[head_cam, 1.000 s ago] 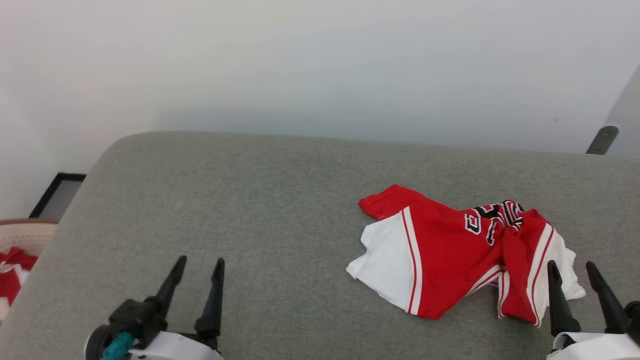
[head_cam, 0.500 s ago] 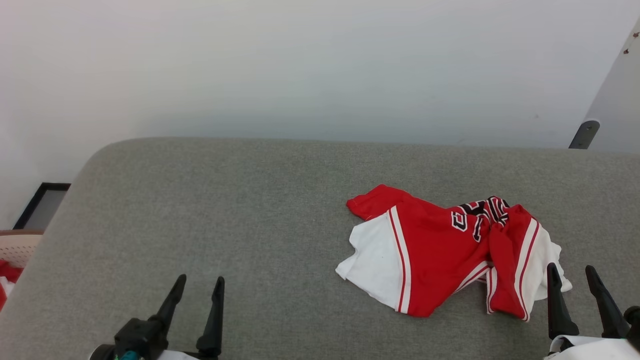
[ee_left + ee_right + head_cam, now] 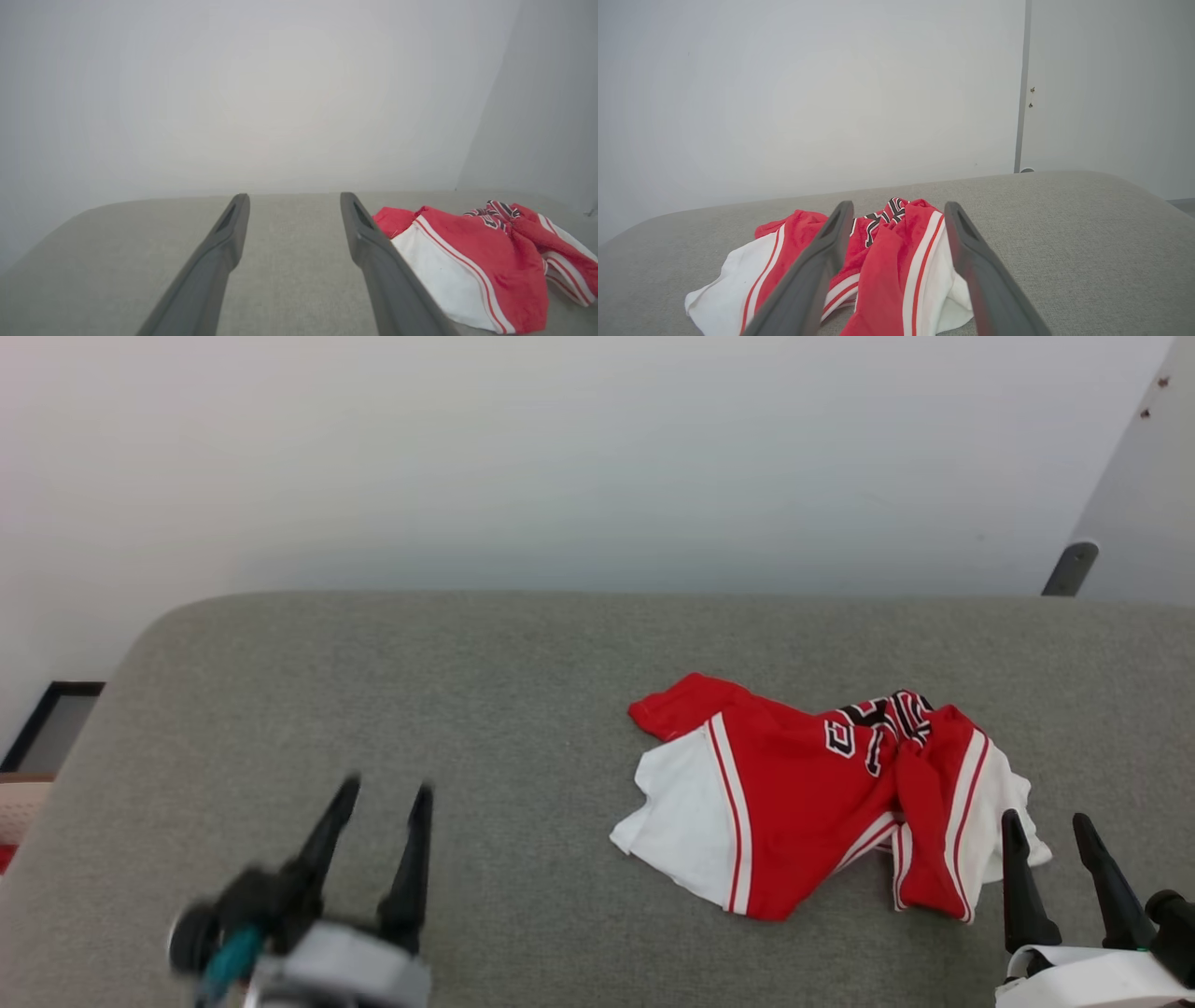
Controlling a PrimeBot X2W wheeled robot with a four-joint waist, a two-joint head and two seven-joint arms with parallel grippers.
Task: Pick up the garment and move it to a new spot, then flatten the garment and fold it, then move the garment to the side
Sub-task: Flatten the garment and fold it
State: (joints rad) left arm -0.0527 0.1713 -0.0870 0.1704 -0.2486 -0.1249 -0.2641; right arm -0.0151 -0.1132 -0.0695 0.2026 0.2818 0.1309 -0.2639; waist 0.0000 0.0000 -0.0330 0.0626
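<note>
The garment [image 3: 822, 793] lies crumpled on the grey cushioned surface [image 3: 467, 691], right of centre: red cloth, white sleeves with red stripes, black white-edged letters bunched near its top. My right gripper [image 3: 1044, 821] stands open just off its near right edge, touching nothing. In the right wrist view the garment [image 3: 887, 261] lies ahead between and beyond the open right gripper [image 3: 896, 207]. My left gripper [image 3: 386, 791] is open over bare cushion at the lower left, blurred. The left wrist view has the garment [image 3: 472, 261] to the right of the open left gripper [image 3: 294, 198].
A pale wall [image 3: 597, 457] rises behind the cushion. A black-framed panel [image 3: 47, 728] and the rim of a basket [image 3: 19, 798] sit off the left edge. A grey post [image 3: 1069, 567] stands at the far right. Bare cushion spreads left of the garment.
The head camera has shifted, so the whole scene slid left and slightly up. My left gripper has risen and moved forward, blurred by motion. The garment lies as before.
</note>
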